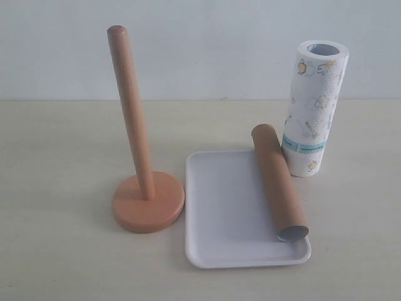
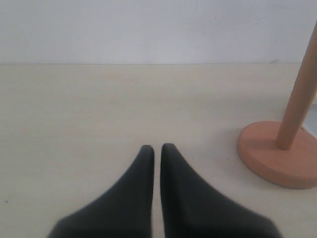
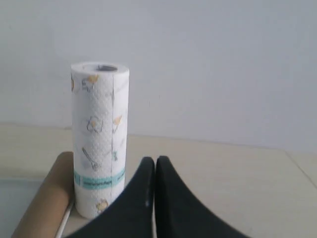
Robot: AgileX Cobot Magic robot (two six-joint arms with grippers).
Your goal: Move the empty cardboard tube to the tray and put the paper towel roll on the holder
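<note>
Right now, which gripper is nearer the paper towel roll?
Right. The right gripper has the paper towel roll standing close ahead of its shut jaws. The left gripper faces only the holder, with the roll outside its view.

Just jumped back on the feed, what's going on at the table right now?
Nothing is being held. The empty cardboard tube lies on the white tray, along its right side. The paper towel roll stands upright on the table beside the tube's far end, and the holder has nothing on its pole. Both are shut and empty: the left hand near the holder's base, the right hand facing the roll.
</note>
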